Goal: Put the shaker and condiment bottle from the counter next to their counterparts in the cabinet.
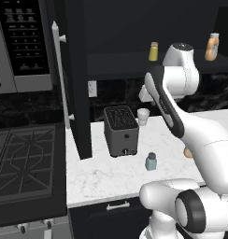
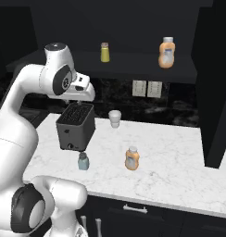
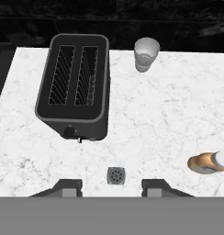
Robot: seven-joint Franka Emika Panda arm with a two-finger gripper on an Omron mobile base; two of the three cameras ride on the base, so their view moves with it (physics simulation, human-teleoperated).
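- White marble tabletop with grey veins runs over dark drawers, and a small pale blue see-through shaker with a dark grey cap stands on it near the front edge.
- That blue shaker stands upright, just in front of a dark grey toaster with two slots.
- From the hand view, the shaker's round cap with its little holes shows from above, far down under the hand.
- Two dark fingers hang high over the shaker. They are apart, with a gap between them, and they hold nothing.
- A small orange bottle with a pale grey cap stands upright on the tabletop, near the blue shaker on its right side in the right base view. The two do not touch.
- A small white cup sits further back, near the dark wall and beside the toaster's back corner.
- Up above is a tall black cabinet with a dark shelf inside. Its door stands open, with a long pale bar handle.
- On the shelf stands a small yellow shaker with a tan cap.
- A second orange bottle with a whitish cap stands on the same shelf, well apart from the yellow shaker.
- A dark stove top lies past the open door, at the end of the tabletop.
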